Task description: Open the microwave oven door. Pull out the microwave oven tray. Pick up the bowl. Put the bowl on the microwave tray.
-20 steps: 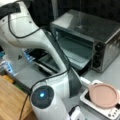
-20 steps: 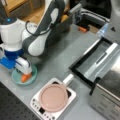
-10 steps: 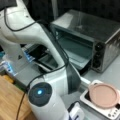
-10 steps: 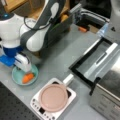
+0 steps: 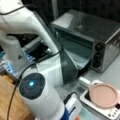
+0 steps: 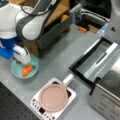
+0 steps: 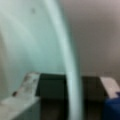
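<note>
Raised since a second ago, the gripper (image 6: 22, 57) straddles the bowl (image 6: 25, 70) rim (image 7: 71, 75); its grip is unclear; oven door (image 6: 93, 61) open.

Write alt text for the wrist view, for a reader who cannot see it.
Close-up from the arm's wrist: the curved rim of the light teal bowl runs top to bottom through the frame, its pale inner wall filling the left side and grey table on the right. The tool's fingers sit on either side of the rim at the bottom.
</note>
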Robot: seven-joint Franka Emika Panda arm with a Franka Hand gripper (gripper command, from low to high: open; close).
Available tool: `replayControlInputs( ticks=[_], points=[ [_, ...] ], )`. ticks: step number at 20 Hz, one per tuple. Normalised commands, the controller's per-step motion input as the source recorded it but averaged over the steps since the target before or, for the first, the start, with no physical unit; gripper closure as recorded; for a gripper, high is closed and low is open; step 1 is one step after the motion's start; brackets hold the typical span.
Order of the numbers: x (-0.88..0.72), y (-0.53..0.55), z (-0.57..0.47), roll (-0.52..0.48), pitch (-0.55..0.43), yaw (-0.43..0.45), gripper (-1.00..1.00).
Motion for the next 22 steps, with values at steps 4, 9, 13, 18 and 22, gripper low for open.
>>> replayControlInputs(
  ticks=[4,9,13,18,22],
  points=[
    [-0.21,0.27,0.19,0.132,0.035,-0.148,1.00],
    [-0.27,0.42,0.04,0.075,-0.009,-0.121,1.00],
    [-0.44,0.55,-0.05,0.023,-0.074,-0.090,1.00],
    [-0.68,0.53,-0.12,-0.013,-0.114,-0.149,1.00],
    [-0.90,0.38,-0.14,-0.084,-0.104,-0.309,1.00]
  ],
)
